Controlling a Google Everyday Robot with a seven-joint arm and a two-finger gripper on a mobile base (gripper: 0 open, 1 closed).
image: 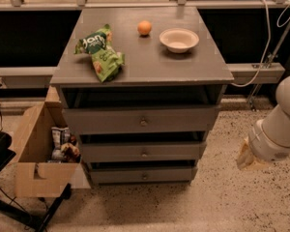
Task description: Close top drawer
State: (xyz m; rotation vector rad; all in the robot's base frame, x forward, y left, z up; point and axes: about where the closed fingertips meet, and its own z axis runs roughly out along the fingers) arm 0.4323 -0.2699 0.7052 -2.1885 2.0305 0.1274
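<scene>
Top drawer (111,121) in the middle, just under the grey surface (150,66). Tallest front, small round knob (143,122) at its centre, dark gap above the front. Two lower drawers (183,151) beneath it. On the surface: a green snack bag (93,42) with white letters like "Jon", an orange (144,28), a pale bowl (179,39). Pincer (245,154) low on the right, at the end of a white arm (280,124), well apart from the drawers. Apart or together: cannot tell. On the floor at left, an open cardboard box (31,178) with snack packs (63,141) inside.
</scene>
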